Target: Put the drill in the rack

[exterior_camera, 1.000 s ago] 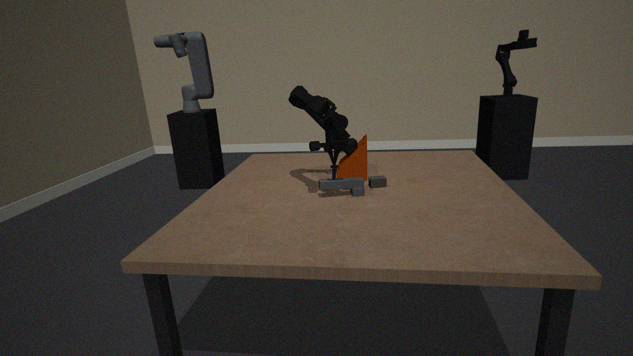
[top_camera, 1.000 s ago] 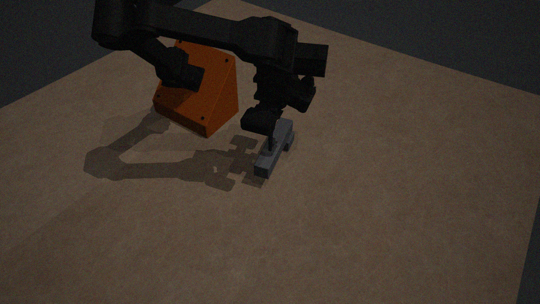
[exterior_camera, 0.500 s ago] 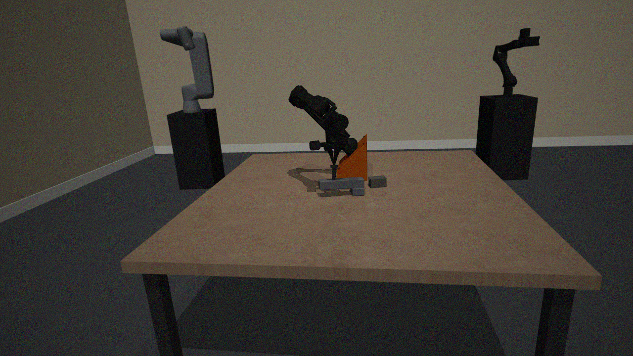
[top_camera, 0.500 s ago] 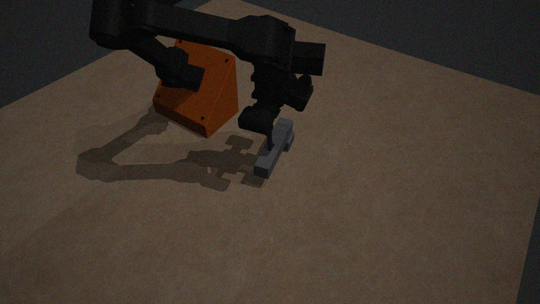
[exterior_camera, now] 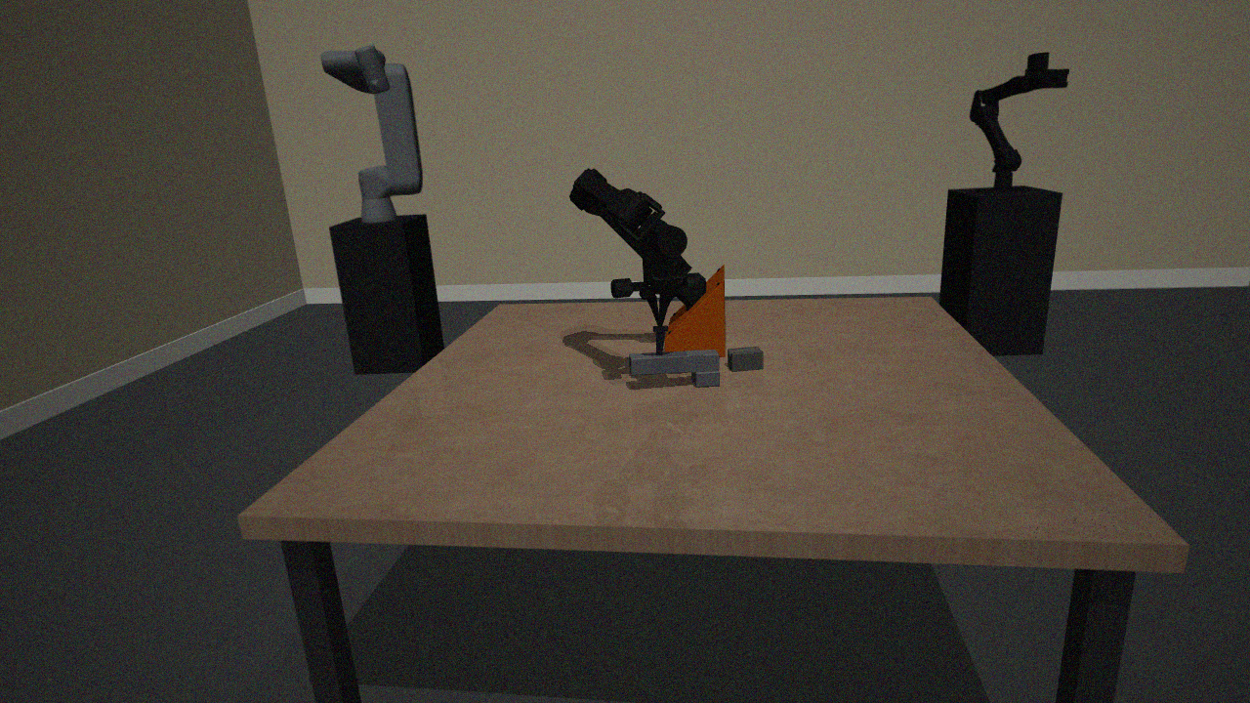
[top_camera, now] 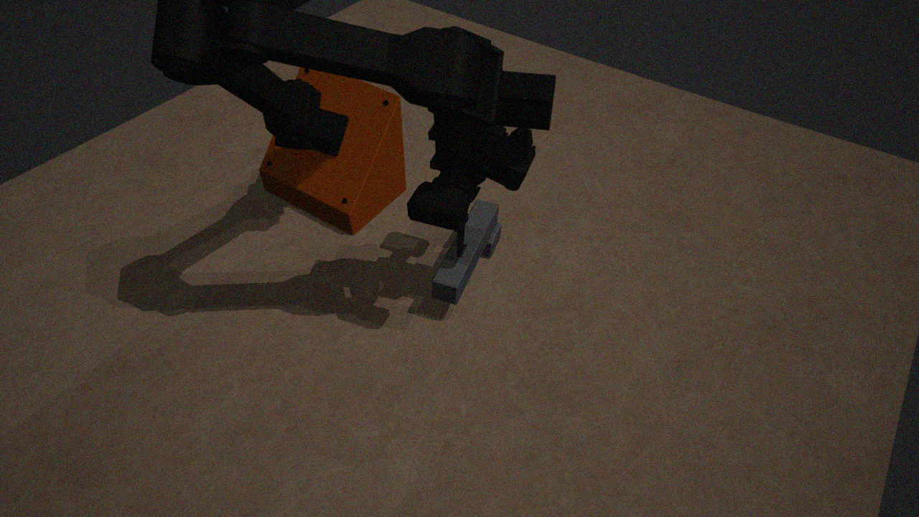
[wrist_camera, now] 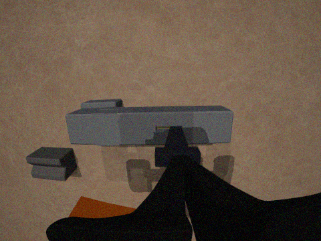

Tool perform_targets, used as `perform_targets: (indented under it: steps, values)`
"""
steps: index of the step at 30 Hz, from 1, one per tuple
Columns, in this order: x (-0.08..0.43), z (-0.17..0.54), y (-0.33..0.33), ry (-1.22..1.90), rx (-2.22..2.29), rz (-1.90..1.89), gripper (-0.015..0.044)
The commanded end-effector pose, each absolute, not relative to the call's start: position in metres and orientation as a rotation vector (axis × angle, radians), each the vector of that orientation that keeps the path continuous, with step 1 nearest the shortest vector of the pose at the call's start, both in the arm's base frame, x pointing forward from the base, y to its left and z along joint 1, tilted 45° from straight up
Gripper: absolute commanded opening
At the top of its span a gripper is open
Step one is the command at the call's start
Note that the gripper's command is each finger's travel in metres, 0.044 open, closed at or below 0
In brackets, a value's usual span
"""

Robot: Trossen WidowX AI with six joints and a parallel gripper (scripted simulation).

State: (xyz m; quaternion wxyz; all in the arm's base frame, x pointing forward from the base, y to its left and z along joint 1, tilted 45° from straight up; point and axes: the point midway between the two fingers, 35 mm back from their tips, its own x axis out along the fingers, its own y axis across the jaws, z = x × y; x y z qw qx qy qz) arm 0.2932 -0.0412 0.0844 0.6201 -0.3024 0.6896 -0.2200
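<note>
Closed jaws, long gray block point(top_camera: 479, 225) point(exterior_camera: 686, 363) point(wrist_camera: 97, 128) just beneath their tips.

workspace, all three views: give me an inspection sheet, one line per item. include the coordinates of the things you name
surface: wood-look table point(top_camera: 610, 385) point(exterior_camera: 682, 454) point(wrist_camera: 160, 50), shadows across it
job's things: long grey block point(top_camera: 477, 221) point(exterior_camera: 645, 364) point(wrist_camera: 93, 128), small grey block point(exterior_camera: 745, 359) point(wrist_camera: 50, 156) apart from it; which is drill, key or rack cannot be told
clutter: nothing seen
gripper point(top_camera: 459, 252) point(exterior_camera: 659, 351) point(wrist_camera: 179, 161): shut, tips down at the long block; contact unclear
cables: nothing seen
surroundings: orange wedge point(top_camera: 379, 154) point(exterior_camera: 706, 323) point(wrist_camera: 97, 208) beside the arm; behind the table, two other arms on black pedestals, plain walls
</note>
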Motion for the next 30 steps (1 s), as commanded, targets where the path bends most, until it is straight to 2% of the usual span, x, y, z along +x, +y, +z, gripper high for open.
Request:
perform_targets:
  steps: [1, 30]
  values:
    - [0.2924, 0.0802, -0.0474, 1.600, -0.697, -0.516, 0.0000]
    - [0.2881, 0.0757, -0.0545, 1.600, -0.697, -0.516, 0.0000]
